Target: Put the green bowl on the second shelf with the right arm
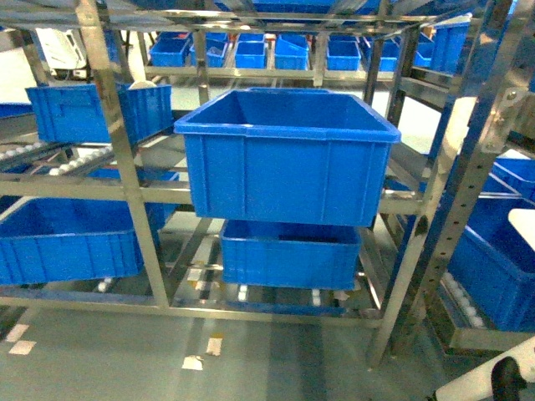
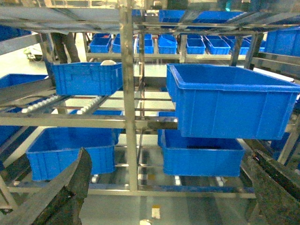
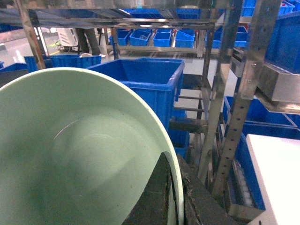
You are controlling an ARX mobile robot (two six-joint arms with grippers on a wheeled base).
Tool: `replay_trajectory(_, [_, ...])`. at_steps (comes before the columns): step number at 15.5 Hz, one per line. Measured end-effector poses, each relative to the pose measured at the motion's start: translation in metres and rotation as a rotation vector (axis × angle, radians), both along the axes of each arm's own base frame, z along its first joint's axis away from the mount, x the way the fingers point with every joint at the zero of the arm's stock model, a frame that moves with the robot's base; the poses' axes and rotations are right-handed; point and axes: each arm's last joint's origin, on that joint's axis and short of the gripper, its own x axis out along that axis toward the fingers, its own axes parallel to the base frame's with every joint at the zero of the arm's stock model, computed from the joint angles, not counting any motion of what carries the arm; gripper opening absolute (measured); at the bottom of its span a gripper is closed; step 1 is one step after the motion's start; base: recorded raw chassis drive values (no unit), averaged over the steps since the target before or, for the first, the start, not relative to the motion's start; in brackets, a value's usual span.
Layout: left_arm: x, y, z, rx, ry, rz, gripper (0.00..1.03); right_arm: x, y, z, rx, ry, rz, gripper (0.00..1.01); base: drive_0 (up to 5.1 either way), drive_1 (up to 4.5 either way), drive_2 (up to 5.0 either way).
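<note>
The green bowl (image 3: pixel 79 150) fills the left of the right wrist view, pale mint and tilted with its hollow facing the camera. My right gripper (image 3: pixel 174 161) is shut on its rim, one dark finger (image 3: pixel 157 197) inside the bowl and the other outside. The second shelf (image 1: pixel 84 190) is the steel rack's middle tier, with white rollers at the left and a big blue crate (image 1: pixel 288 154) on it. The bowl does not show in the head view. In the left wrist view my left gripper (image 2: pixel 168 157) hangs open with nothing between its fingers, facing the rack.
More blue crates stand on the rack: one at upper left (image 1: pixel 96 109), one low left (image 1: pixel 67 242), one under the big crate (image 1: pixel 288 251). Steel posts (image 1: pixel 121 159) divide the bays. A perforated post (image 3: pixel 243 98) and a white tabletop (image 3: pixel 276 173) lie right of the bowl.
</note>
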Motion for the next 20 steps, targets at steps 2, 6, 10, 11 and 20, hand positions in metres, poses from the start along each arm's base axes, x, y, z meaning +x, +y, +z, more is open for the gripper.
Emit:
replay_trajectory(2, [0.0, 0.0, 0.0002, 0.0, -0.002, 0.0, 0.98, 0.0, 0.0, 0.0, 0.0, 0.0, 0.0, 0.02, -5.0, 2.33, 2.3])
replay_trajectory(6, [0.0, 0.0, 0.0001, 0.0, -0.001, 0.0, 0.98, 0.0, 0.0, 0.0, 0.0, 0.0, 0.0, 0.02, -5.0, 2.33, 2.3])
replay_trajectory(10, [0.0, 0.0, 0.0003, 0.0, -0.003, 0.0, 0.98, 0.0, 0.0, 0.0, 0.0, 0.0, 0.0, 0.02, -5.0, 2.38, 2.4])
replay_trajectory(11, [0.0, 0.0, 0.0002, 0.0, -0.002, 0.003, 0.98, 0.0, 0.0001, 0.0001, 0.0, -0.001, 0.005, 0.02, -5.0, 2.38, 2.4])
replay_trajectory(20, [0.0, 0.0, 0.0003, 0.0, -0.003, 0.001, 0.98, 0.0, 0.0001, 0.0, 0.0, 0.0, 0.003, 0.02, -2.7, 3.22, -0.5])
